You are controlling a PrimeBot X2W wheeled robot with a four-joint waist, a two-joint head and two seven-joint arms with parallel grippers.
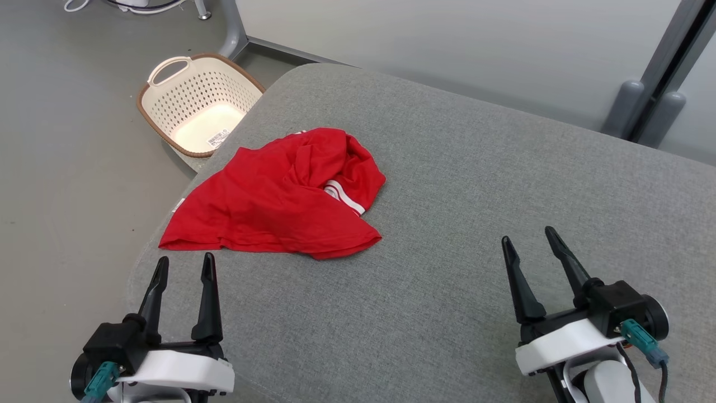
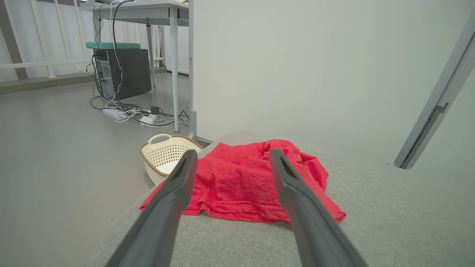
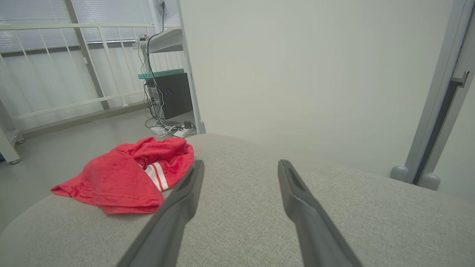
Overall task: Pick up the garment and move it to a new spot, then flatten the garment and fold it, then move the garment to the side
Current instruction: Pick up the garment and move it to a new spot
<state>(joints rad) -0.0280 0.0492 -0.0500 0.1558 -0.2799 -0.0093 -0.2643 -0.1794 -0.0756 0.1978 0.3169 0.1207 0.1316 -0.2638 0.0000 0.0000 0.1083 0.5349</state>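
- Red garment [image 1: 268, 196], white striped trim, lies crumpled at the grey cushion's [image 1: 447, 224] left edge; no readable print.
- Left gripper [image 1: 185, 259]: fingers spread, tips just short of the garment's near hem, not touching.
- Right gripper [image 1: 528, 233]: fingers spread, empty, well right of the garment.
- Perforated basket [image 1: 184, 95] on the floor beyond the garment; sticker [image 1: 218, 137] text unreadable.

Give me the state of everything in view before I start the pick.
Garment: crumpled, unfolded, lying on the grey padded top, not held.
Left gripper: fingers open, empty, just short of the garment.
Right gripper: fingers open, empty, well apart from it.
Basket: upright on the floor, no clothes inside.
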